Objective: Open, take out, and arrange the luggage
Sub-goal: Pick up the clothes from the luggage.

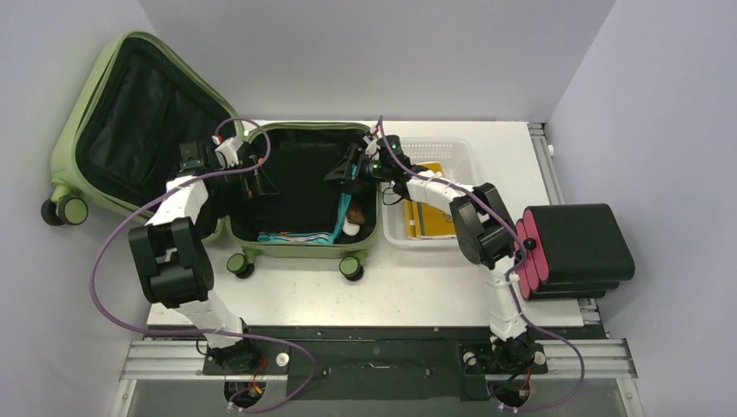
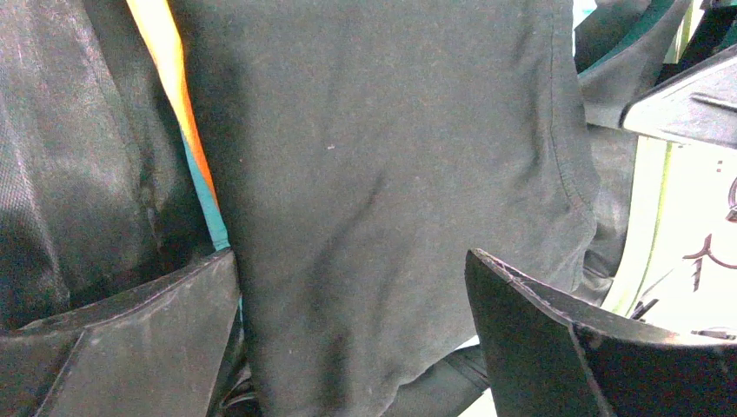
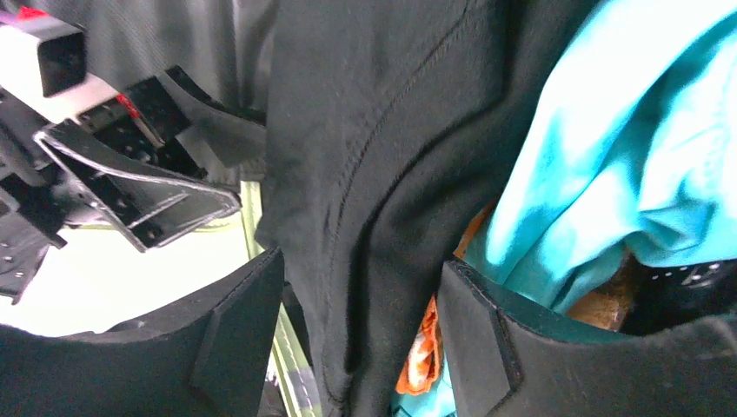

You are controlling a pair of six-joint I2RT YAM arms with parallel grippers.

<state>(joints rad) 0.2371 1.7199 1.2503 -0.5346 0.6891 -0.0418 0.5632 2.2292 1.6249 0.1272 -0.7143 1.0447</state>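
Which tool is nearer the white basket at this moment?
Right. The right tool is inside the luggage, by its right wall, with the white basket just past that wall. The left tool is over the luggage's left side, farther away.

Marking check, all three views: I find no legible text, label, brand or number. The luggage shell shows no readable mark. The yellow item in the white basket is too small to read. My left wrist view shows dark strokes on a pale panel; I cannot tell whether they are writing.
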